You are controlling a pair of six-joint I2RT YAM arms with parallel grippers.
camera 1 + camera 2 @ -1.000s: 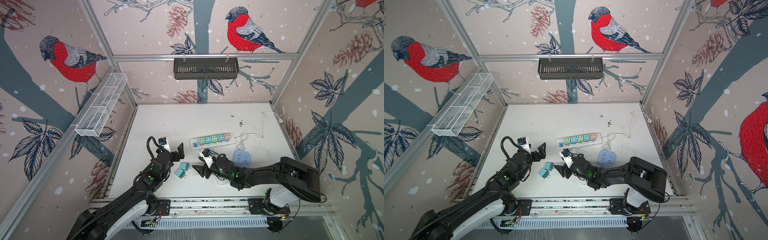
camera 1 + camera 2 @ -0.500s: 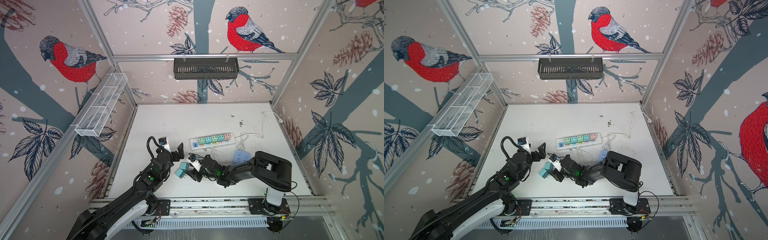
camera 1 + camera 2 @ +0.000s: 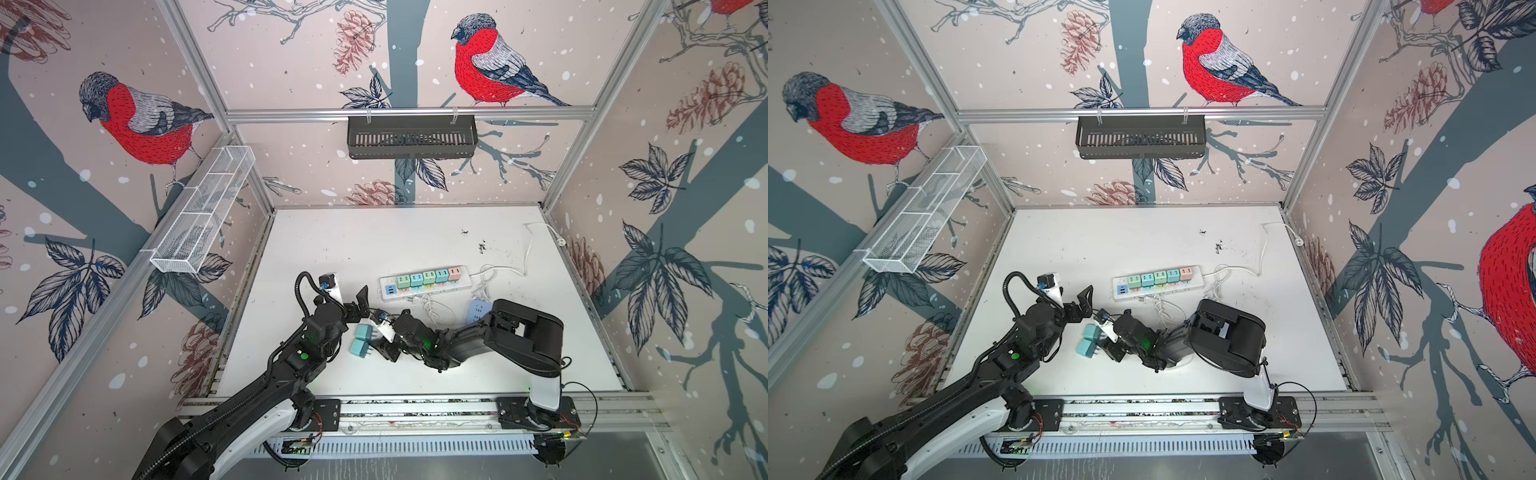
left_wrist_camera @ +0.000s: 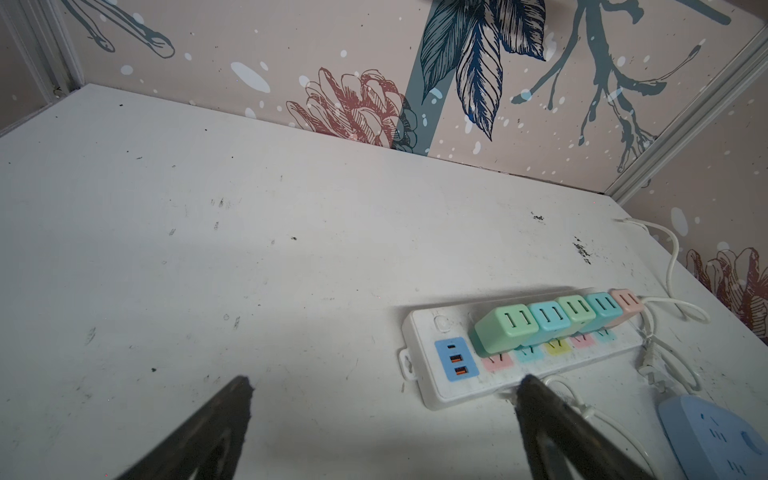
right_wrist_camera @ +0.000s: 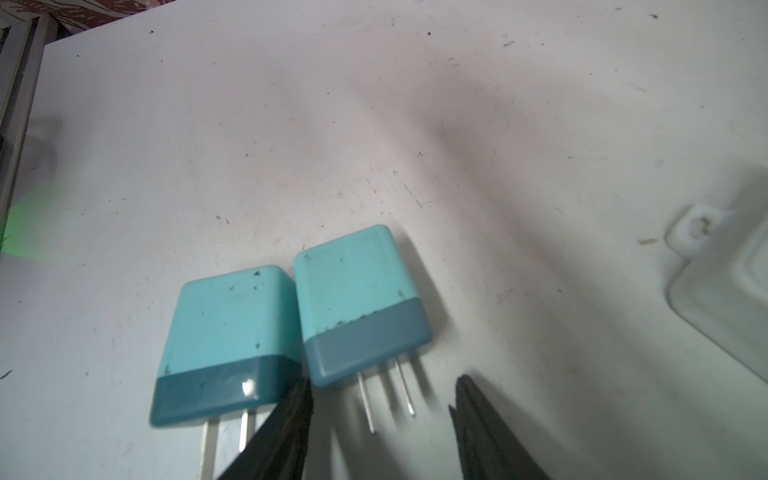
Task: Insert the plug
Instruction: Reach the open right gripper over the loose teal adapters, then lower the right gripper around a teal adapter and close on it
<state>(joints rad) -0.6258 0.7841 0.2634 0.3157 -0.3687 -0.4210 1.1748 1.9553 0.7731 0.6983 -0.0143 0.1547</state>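
Right gripper (image 5: 384,386) slid toward nine o'clock, half open, empty, ready to grab the teal square plastic plug (image 5: 357,299); left gripper (image 4: 385,382) wide open, empty.

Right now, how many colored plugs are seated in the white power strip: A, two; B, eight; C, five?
C: five plugs stand side by side in the power strip, with the pink plug last in the row.
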